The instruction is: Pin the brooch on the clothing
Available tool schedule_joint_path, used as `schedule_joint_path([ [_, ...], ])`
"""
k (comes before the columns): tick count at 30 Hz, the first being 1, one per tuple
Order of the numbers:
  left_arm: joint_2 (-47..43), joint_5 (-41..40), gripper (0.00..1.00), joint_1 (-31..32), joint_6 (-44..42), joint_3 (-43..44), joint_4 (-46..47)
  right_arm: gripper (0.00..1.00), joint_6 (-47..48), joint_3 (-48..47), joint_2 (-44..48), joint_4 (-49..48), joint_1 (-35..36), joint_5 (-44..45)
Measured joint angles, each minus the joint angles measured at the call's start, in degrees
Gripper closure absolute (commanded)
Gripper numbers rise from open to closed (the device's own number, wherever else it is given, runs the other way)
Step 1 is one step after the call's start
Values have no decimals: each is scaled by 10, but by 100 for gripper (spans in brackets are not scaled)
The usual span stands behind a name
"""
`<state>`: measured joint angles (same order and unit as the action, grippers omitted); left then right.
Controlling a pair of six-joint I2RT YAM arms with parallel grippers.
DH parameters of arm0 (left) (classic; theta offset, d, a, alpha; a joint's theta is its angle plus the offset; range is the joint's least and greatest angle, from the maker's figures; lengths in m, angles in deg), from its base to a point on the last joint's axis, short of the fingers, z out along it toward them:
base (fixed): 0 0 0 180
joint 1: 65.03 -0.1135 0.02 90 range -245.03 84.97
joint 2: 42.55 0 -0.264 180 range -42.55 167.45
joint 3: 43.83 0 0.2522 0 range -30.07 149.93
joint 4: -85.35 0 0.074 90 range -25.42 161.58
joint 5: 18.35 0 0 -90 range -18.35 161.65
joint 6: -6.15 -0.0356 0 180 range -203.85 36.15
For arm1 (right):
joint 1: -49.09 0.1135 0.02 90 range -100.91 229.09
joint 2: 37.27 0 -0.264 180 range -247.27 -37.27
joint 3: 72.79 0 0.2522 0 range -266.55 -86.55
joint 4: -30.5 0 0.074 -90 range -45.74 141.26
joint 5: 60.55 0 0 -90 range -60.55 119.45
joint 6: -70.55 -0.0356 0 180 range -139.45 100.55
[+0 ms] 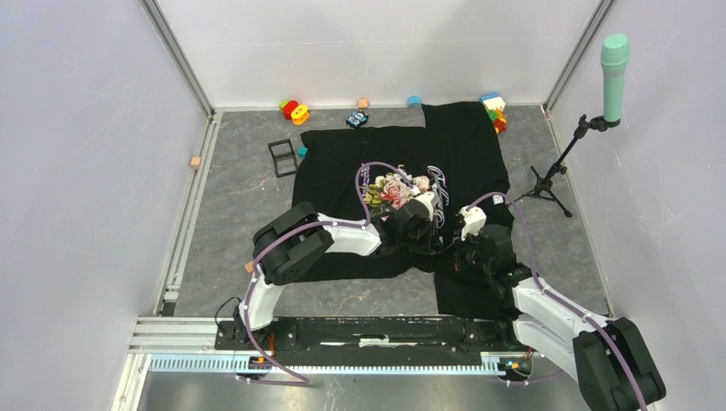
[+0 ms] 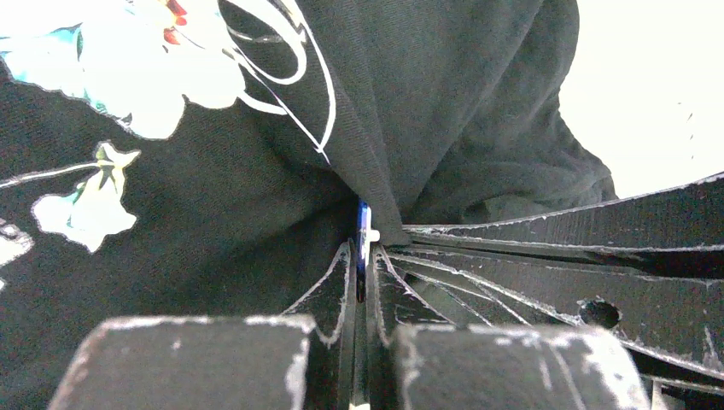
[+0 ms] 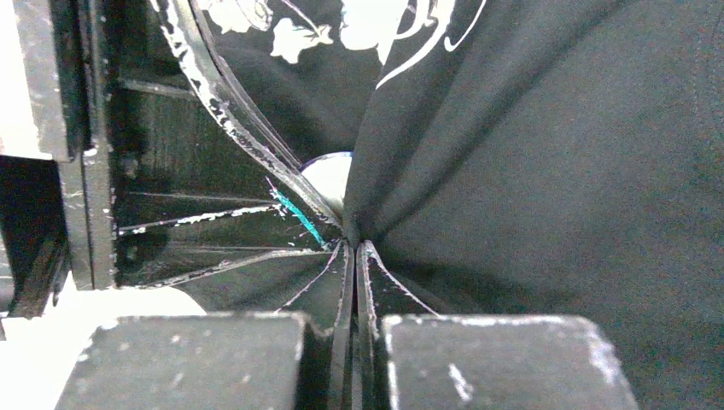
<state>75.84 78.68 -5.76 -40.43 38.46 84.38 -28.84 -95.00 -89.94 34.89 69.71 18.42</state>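
The black T-shirt (image 1: 462, 154) with the rose print lies spread on the grey table. My left gripper (image 1: 432, 229) is over the shirt's lower chest. In the left wrist view it (image 2: 362, 252) is shut on the small blue brooch (image 2: 362, 224), held edge-on against a raised fold of shirt (image 2: 213, 222). My right gripper (image 1: 458, 253) meets it from the right. In the right wrist view it (image 3: 354, 248) is shut on a pinch of shirt fabric (image 3: 555, 171), and the brooch's pale round face (image 3: 329, 178) shows just behind the fold.
A black square frame (image 1: 282, 157) and a teal cube (image 1: 302, 152) lie left of the shirt. Small toys (image 1: 294, 110) and blocks (image 1: 494, 110) line the back wall. A microphone stand (image 1: 556, 167) stands at the right. An orange block (image 1: 196, 162) lies at the left edge.
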Motion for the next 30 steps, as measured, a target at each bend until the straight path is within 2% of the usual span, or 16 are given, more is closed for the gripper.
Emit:
schedule_joint_path([
  [11,-3,31,98,-8,1,-49,93,100,-6,2,-1,-5,0,-1],
  [30,-12,123,98,-36,-20,-86,151,100,-7,3,-1,-3,0,-42],
])
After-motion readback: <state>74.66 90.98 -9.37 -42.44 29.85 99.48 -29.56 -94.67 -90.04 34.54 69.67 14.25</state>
